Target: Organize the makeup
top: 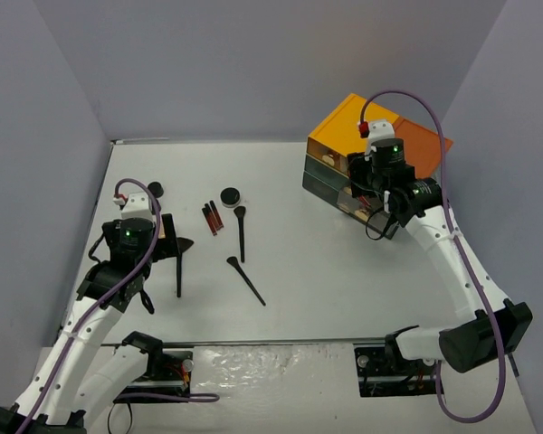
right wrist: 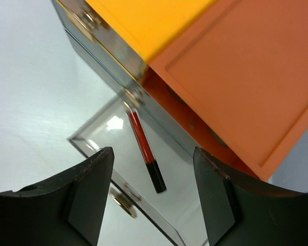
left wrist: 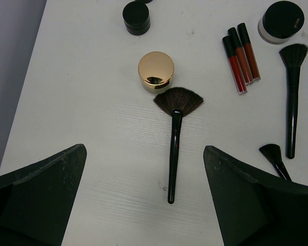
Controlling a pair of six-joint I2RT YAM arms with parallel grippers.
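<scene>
My left gripper (left wrist: 145, 151) is open and empty above the handle of a black fan brush (left wrist: 173, 148), whose bristles touch a tan round compact (left wrist: 155, 70). A black jar (left wrist: 136, 17), three red sticks (left wrist: 241, 56), a black-lidded jar (left wrist: 281, 21) and two more brushes (left wrist: 292, 102) (left wrist: 274, 156) lie beyond and to the right. In the top view the sticks (top: 213, 218) and brushes (top: 241, 231) (top: 245, 278) lie mid-table. My right gripper (right wrist: 153, 151) is open above a red stick with a black cap (right wrist: 145, 151), which lies in a pulled-out clear drawer (right wrist: 92, 138).
The orange-topped drawer box (top: 362, 131) stands at the back right, with its upper drawer open under my right gripper (top: 376, 203). Grey walls close in the table on the left, back and right. My left gripper (top: 167, 240) is near the left wall.
</scene>
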